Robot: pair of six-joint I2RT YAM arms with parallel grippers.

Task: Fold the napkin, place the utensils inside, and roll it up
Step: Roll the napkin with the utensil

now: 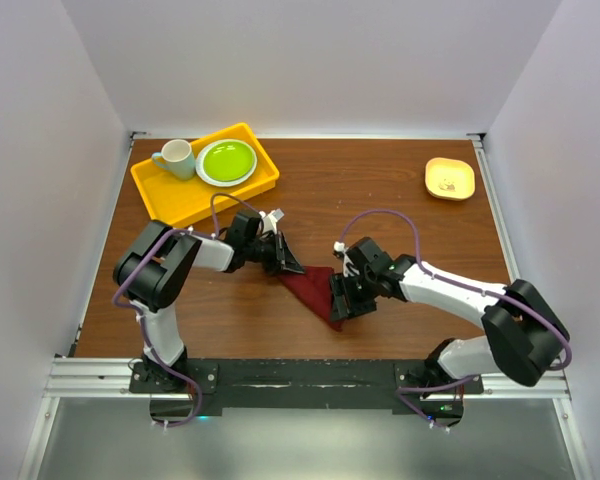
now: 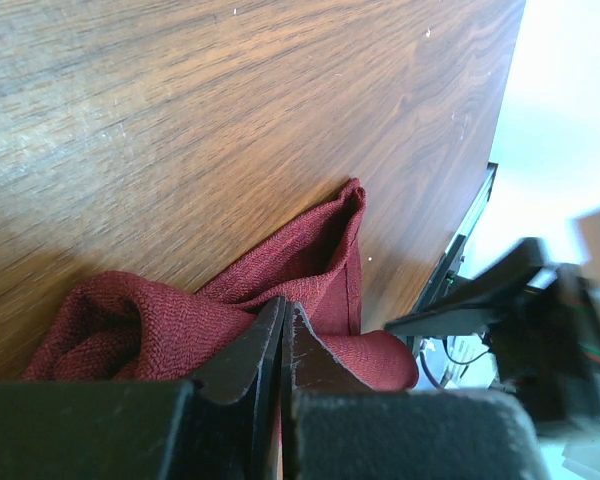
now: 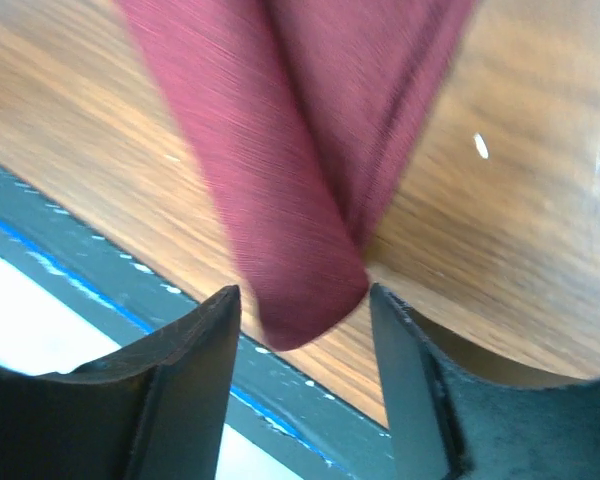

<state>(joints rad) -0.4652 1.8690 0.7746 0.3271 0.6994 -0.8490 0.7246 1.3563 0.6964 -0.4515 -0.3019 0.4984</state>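
Note:
The maroon napkin [image 1: 312,287] lies bunched on the wooden table between my two grippers. My left gripper [image 1: 286,263] is at its upper left end, and in the left wrist view that gripper [image 2: 282,308] is shut with the napkin [image 2: 310,250] pinched at its tips. My right gripper [image 1: 342,300] is at the napkin's lower right end. In the right wrist view it [image 3: 305,295] stands open, and a rounded fold of the napkin [image 3: 300,150] hangs between its fingers [image 3: 195,350], beside the right one. The utensils are out of view.
A yellow tray [image 1: 160,190] at the back left holds a pale cup [image 1: 176,158] and a green plate [image 1: 226,161]. A small yellow dish [image 1: 449,178] sits at the back right. The table's near edge rail [image 3: 100,260] runs just below the right gripper.

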